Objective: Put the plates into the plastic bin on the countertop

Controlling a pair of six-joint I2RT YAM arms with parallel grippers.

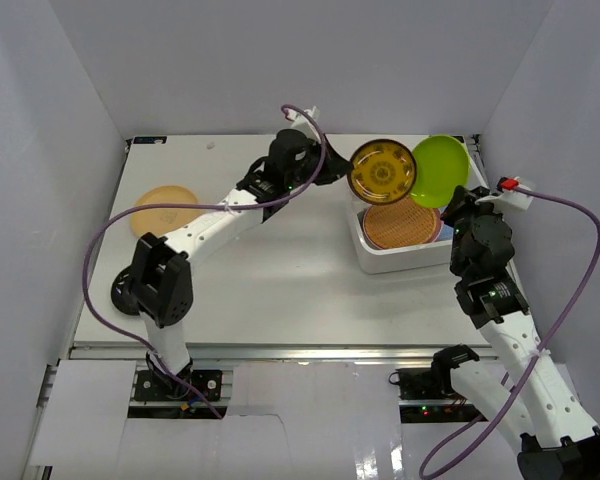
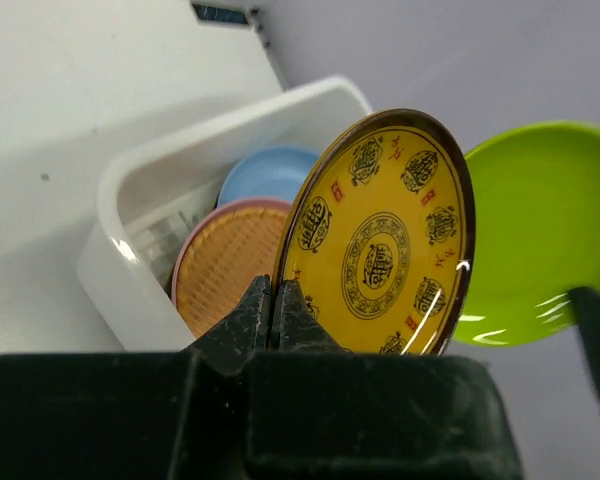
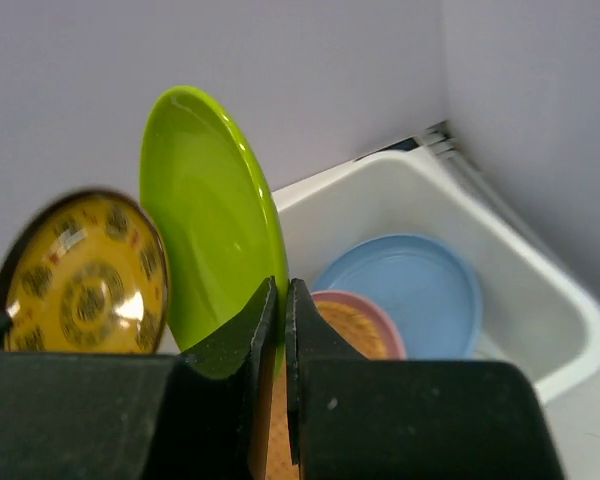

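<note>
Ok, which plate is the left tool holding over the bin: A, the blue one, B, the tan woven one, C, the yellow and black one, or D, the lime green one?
C: the left tool is pinched on the rim of the yellow and black plate; the right tool holds the lime one.

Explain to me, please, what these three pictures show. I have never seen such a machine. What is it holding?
Two robot arms stand at a white table. One picture looks down from above; the other two come from cameras on the wrists. The left gripper pinches a yellow patterned plate by its rim. The right gripper pinches a lime green plate. Both hang over the white bin, which already holds a woven tan plate, a pink one and a blue one. Another tan plate lies on the table.
</note>
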